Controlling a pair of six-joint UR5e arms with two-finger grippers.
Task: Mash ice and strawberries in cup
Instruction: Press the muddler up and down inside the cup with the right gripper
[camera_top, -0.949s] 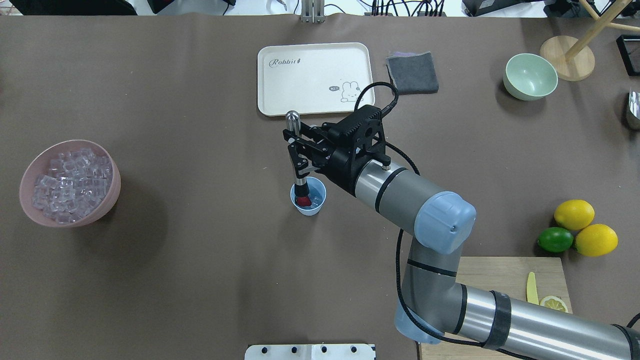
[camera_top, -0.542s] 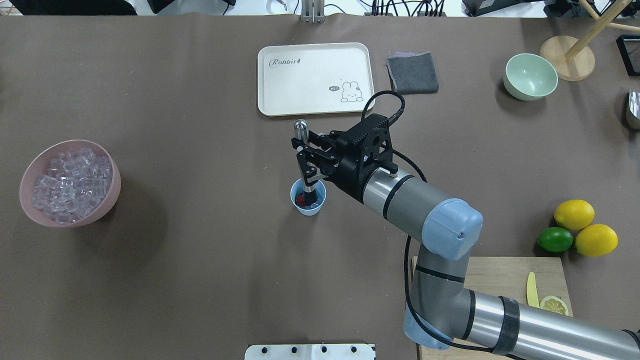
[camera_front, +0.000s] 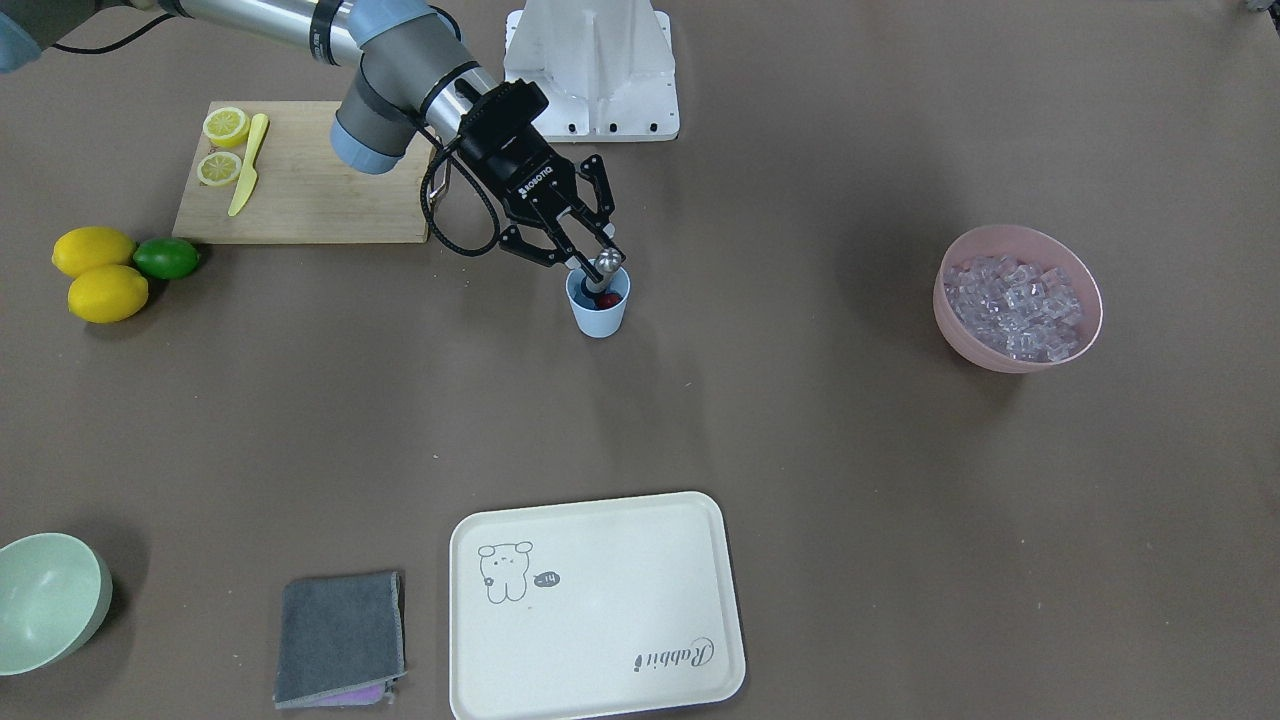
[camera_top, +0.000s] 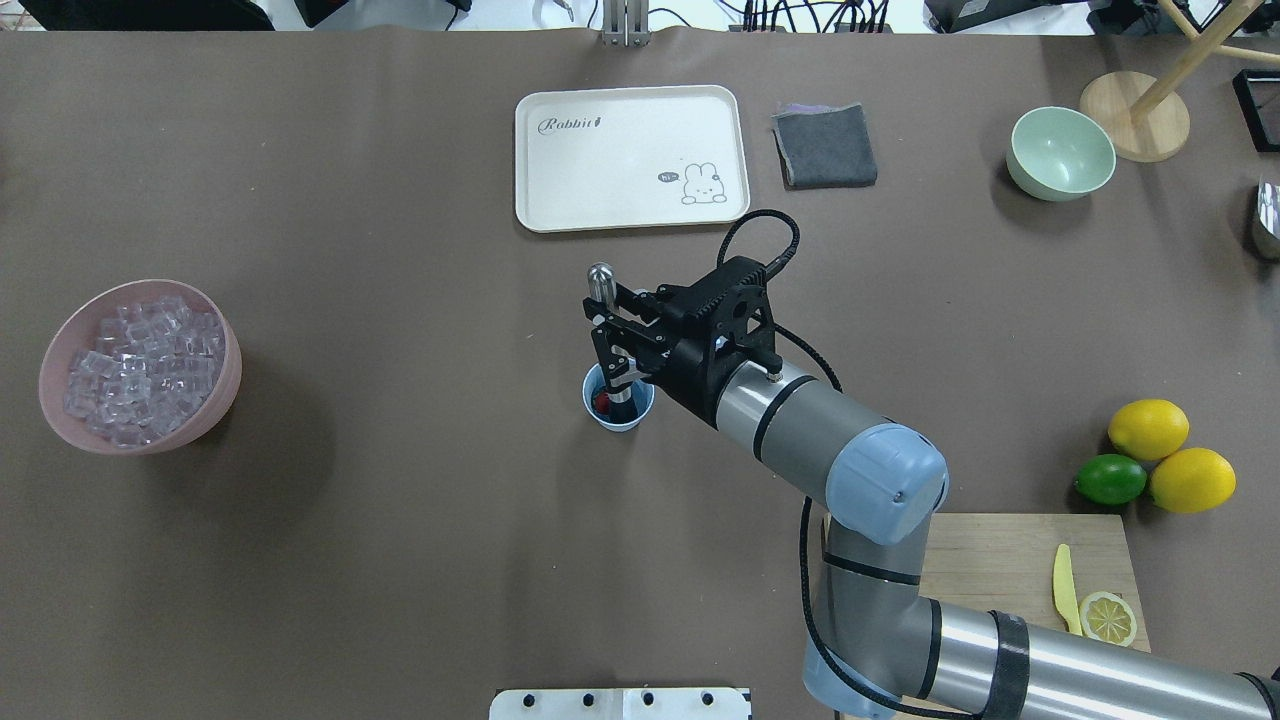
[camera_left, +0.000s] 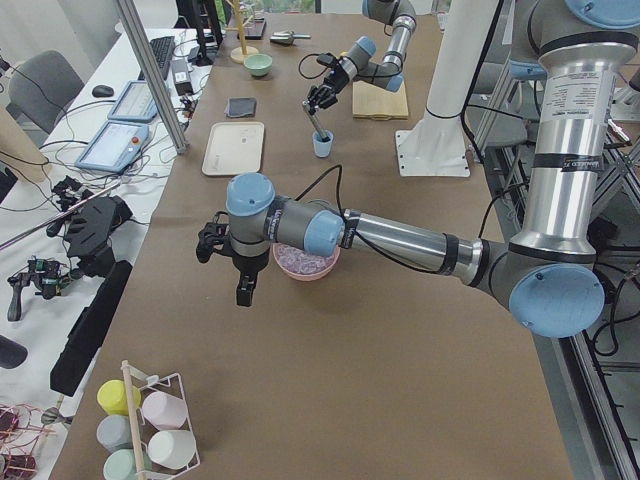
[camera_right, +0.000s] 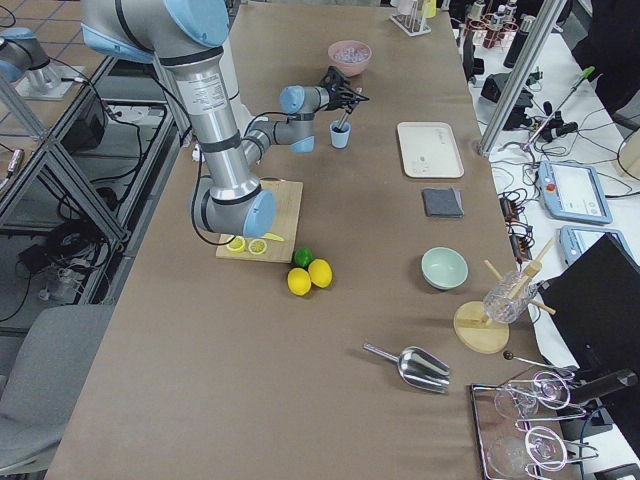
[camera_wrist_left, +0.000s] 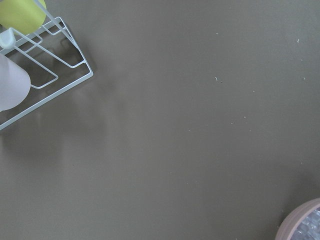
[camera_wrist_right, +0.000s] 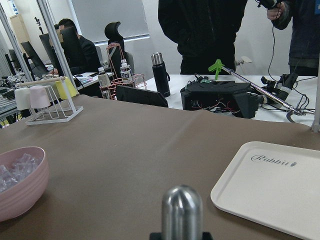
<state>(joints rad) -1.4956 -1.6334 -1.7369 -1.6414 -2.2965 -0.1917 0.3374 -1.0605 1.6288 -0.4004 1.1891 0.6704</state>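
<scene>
The light-blue cup (camera_top: 632, 414) (camera_front: 598, 315) stands mid-table with the red strawberry (camera_top: 601, 403) (camera_front: 607, 299) inside. My right gripper (camera_top: 607, 335) (camera_front: 590, 268) is shut on a steel muddler (camera_top: 600, 278) (camera_wrist_right: 182, 210), whose black tip is down in the cup beside the strawberry. Ice inside the cup is hidden by the muddler. More ice (camera_top: 140, 360) (camera_front: 1015, 295) fills a pink bowl (camera_top: 225, 395) at the table's left. My left gripper (camera_left: 243, 285) shows only in the exterior left view, hanging beside the pink bowl; I cannot tell whether it is open or shut.
A cream tray (camera_top: 630, 155) and a grey cloth (camera_top: 825, 145) lie beyond the cup. A pale green bowl (camera_top: 1060, 152), two lemons and a lime (camera_top: 1110, 480), and a cutting board (camera_top: 990, 560) with a knife sit on the right. A wire cup rack (camera_wrist_left: 45, 65) is near the left wrist.
My right gripper has moved down with the muddler. The muddler's top came nearer the cup, and its tip shifted from over the strawberry to its right.
</scene>
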